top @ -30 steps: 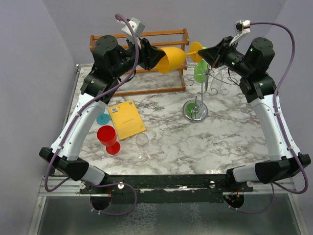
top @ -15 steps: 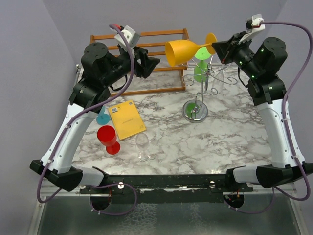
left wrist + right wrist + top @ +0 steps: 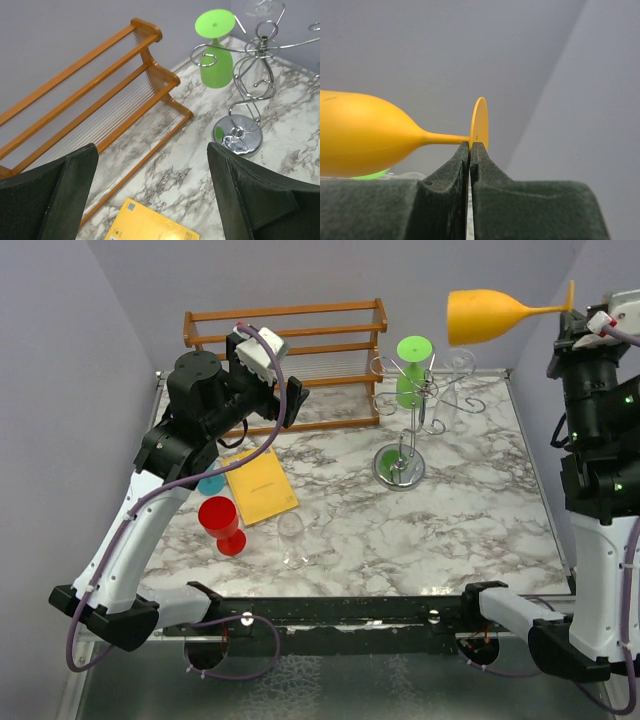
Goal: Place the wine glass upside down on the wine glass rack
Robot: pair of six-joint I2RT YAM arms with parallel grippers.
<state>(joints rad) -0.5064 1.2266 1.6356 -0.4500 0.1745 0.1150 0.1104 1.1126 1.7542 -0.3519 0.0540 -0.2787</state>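
Observation:
The yellow-orange wine glass lies level in the air, high at the back right, bowl pointing left. My right gripper is shut on the rim of its foot; in the right wrist view the wine glass stretches left from the right gripper. The silver wine glass rack stands on the marble table, below and left of the glass, with a green glass hanging upside down on it. My left gripper is open and holds nothing, over the table left of the wine glass rack.
A brown wooden shelf rack stands along the back edge. A yellow booklet, a red glass, a clear glass and a teal piece sit at the front left. A clear glass hangs on the wire stand.
My left gripper opened, let go of the glass's bowl and drew back to the left. My right arm carried the glass up and to the right by its foot.

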